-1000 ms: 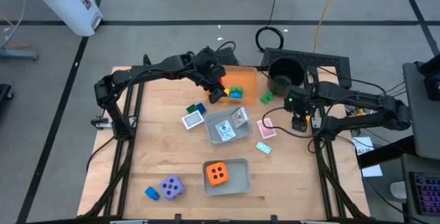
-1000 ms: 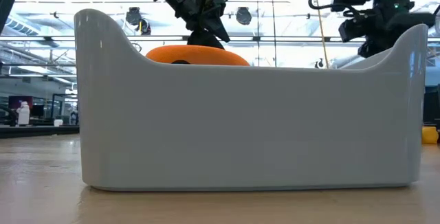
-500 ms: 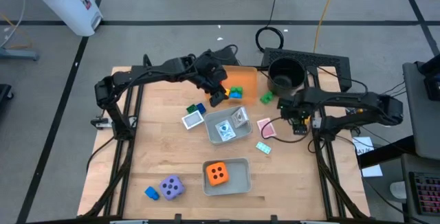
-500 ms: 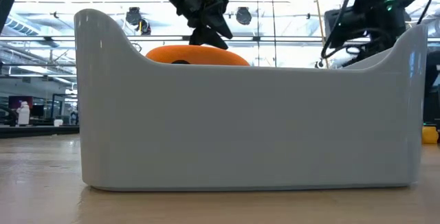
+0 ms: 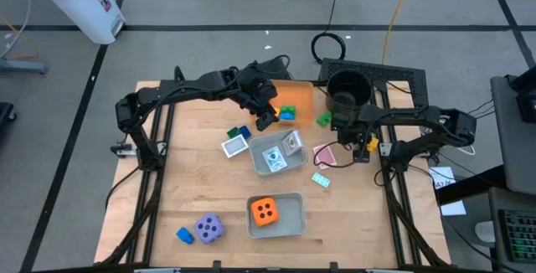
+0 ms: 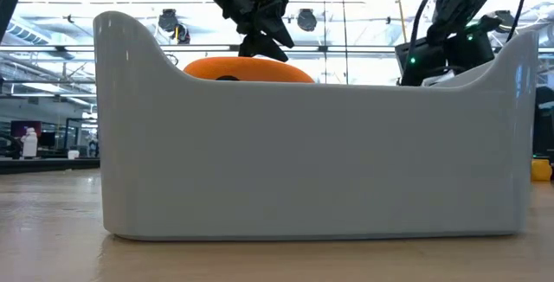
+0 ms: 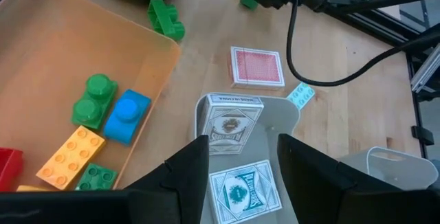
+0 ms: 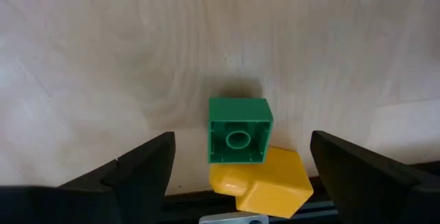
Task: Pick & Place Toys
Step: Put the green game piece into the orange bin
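My right gripper [image 8: 242, 138] points down, open, over a small green brick [image 8: 238, 139]; its fingers stand either side of the brick without touching it. The brick sits hollow side up on the table, with a yellow brick [image 8: 265, 181] against it. In the high view my right gripper [image 5: 352, 135] is left of that yellow brick [image 5: 369, 146]. My left gripper [image 7: 242, 145] hangs open and empty between the orange tray [image 7: 41, 38], which holds several bricks, and the clear grey tray [image 5: 276, 151], which holds cards [image 7: 230, 122].
A black pot [image 5: 345, 91] stands behind another green brick [image 5: 323, 120]. A pink card [image 5: 325, 153] and a teal brick [image 5: 320, 178] lie on the table. An orange die [image 5: 265, 211] sits in a grey tray near the front, with a purple die [image 5: 208, 228] and a blue brick [image 5: 184, 235] to its left.
My right gripper has come down toward the table and shifted a little toward the left edge, tipping until it points steeply down over the green brick. My left arm has kept still.
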Available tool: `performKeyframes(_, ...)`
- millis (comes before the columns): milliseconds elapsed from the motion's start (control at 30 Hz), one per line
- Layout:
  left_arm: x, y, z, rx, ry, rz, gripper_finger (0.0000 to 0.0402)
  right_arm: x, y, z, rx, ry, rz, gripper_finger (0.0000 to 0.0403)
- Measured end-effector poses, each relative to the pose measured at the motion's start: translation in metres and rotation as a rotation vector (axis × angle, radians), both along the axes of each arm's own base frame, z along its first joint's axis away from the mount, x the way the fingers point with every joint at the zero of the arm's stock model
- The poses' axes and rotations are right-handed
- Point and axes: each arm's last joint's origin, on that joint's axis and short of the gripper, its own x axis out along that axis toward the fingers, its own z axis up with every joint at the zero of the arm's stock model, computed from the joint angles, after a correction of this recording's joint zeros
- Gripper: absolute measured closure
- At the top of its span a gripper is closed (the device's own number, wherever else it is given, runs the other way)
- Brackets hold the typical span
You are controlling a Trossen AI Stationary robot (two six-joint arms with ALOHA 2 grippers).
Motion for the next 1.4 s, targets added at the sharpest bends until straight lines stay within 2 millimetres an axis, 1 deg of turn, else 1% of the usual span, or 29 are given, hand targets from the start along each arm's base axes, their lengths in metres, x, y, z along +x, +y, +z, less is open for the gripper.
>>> performKeyframes(133, 0.0, 0.0, 0.0, -0.001, 0.0, 0.001, 0.0224, 0.002, -0.001, -0.009, 0.007, 0.014, 0.004, 0.0069)
performKeyframes(300, 0.0, 0.0, 0.0, -0.004, 0.001, 0.004, 0.0224, -0.004, 0.001, -0.018, 0.009, 0.048, 0.013, 0.0069)
performKeyframes(433, 0.0, 0.0, 0.0, -0.001, 0.0, 0.001, 0.0225, -0.006, 0.0, -0.02, -0.024, 0.067, 0.021, 0.0083)
performKeyframes(800, 0.0, 0.0, 0.0, -0.001, 0.0, 0.001, 0.0224, -0.008, 0.001, -0.025, -0.018, 0.06, 0.053, 0.0193)
performKeyframes(1100, 0.0, 0.0, 0.0, -0.007, 0.001, 0.007, 0.0224, -0.008, 0.001, -0.025, -0.019, 0.057, 0.054, 0.0263)
performKeyframes(1200, 0.0, 0.0, 0.0, -0.007, 0.001, 0.007, 0.0225, -0.008, 0.001, -0.025, -0.019, 0.057, 0.054, 0.0266)
performKeyframes(1400, 0.0, 0.0, 0.0, -0.02, -0.004, 0.021, 0.0225, -0.008, 0.001, -0.023, -0.03, 0.04, 0.054, 0.0251)
